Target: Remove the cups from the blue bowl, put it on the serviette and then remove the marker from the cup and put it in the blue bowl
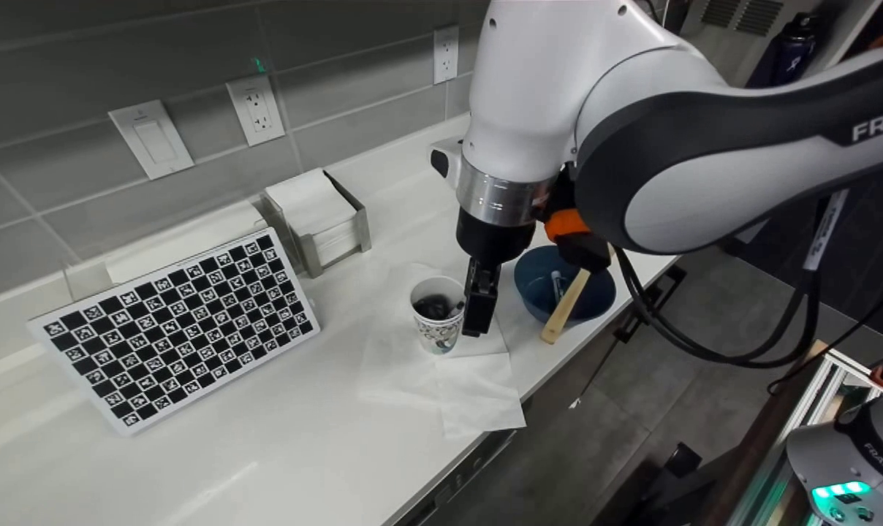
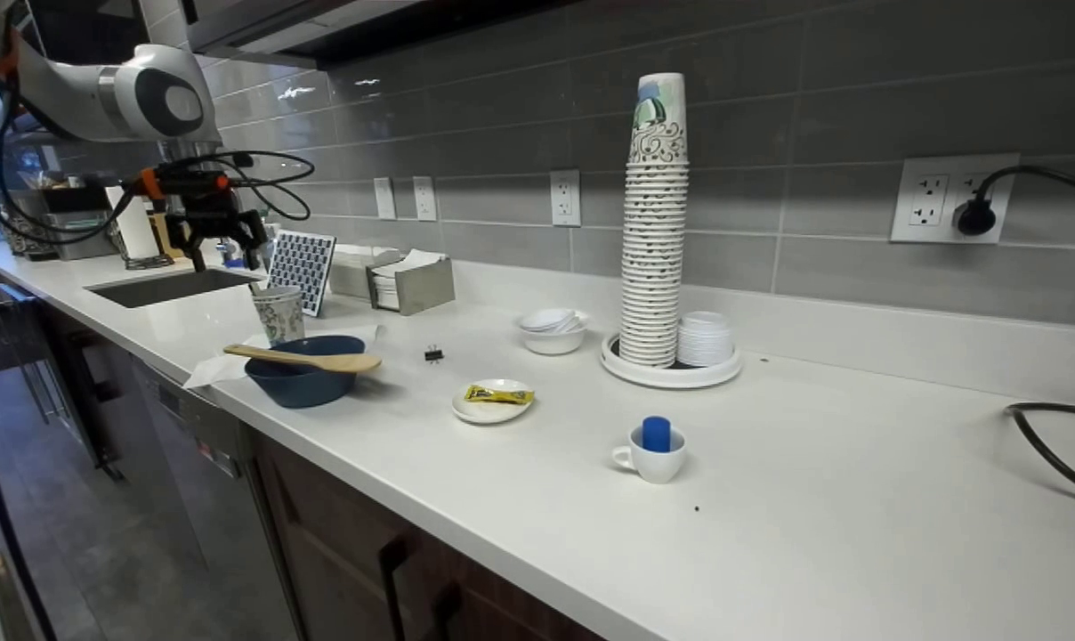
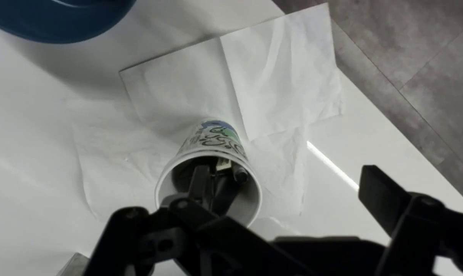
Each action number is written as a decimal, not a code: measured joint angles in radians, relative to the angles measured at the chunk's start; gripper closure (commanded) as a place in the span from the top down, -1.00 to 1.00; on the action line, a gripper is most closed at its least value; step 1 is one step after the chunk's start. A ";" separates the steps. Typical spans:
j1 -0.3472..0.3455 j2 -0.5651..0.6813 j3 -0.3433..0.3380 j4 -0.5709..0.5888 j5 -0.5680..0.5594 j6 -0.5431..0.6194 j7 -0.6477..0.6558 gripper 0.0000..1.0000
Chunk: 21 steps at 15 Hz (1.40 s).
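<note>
Hanging close to the patterned cup, the hand has its fingers spread wide, gripping nothing! The cup stands upright on the serviette, dark contents inside. Farther along sits the blue bowl on the surface, wooden spoon across its rim, a marker lying inside.

glare streaks the counter; shadow borders the blue bowl.

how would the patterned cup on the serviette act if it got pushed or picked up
The patterned cup looks like thin-walled paper, so it may dent under a firm squeeze. It narrows toward its base, so a push high up could well tip it. The serviette beneath looks thin and loose, so it might slide too.
</note>
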 measured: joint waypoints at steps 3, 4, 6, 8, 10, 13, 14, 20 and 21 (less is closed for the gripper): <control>0.019 0.021 0.003 0.021 -0.131 0.001 -0.014 1.00; 0.024 0.030 0.005 0.029 -0.148 0.003 -0.018 1.00; 0.029 0.048 0.012 0.042 -0.151 0.004 -0.038 1.00; 0.030 0.064 0.015 0.049 -0.150 0.004 -0.042 1.00; 0.030 0.074 0.014 0.053 -0.150 0.004 -0.044 1.00; 0.030 0.077 0.015 0.053 -0.151 0.012 -0.062 1.00; 0.030 0.081 0.014 0.052 -0.154 0.022 -0.078 1.00; 0.028 0.117 0.006 0.052 -0.180 0.043 -0.135 0.09; 0.028 0.121 0.002 0.052 -0.186 0.044 -0.137 -0.05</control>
